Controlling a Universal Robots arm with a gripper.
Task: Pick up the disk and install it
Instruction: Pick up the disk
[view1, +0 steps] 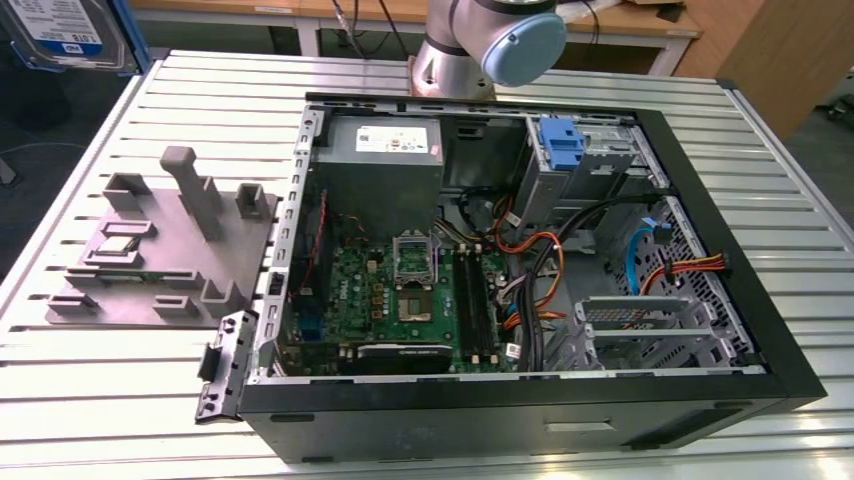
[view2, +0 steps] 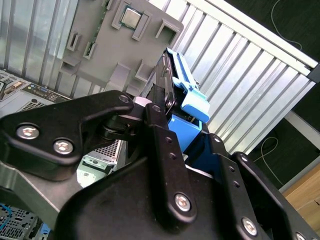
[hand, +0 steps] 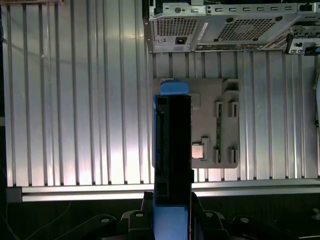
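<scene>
The end effector is closed on the disk, its fingers clamping the blue carrier's faces. The disk is held edge-on, above the grey parts fixture on the tabletop. The carry likely calls for a firm, square grip, so the carrier rails meet the drive bay of the open computer case without tilt.

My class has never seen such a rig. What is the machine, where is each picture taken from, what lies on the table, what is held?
The machine is a robot arm with a gripper. The exterior view, from a camera off the arm, shows a table bearing an open computer case and a grey fixture. Both wrist views come from cameras riding on the arm. In them the gripper is shut on the disk, in its blue carrier, held off the table.
</scene>
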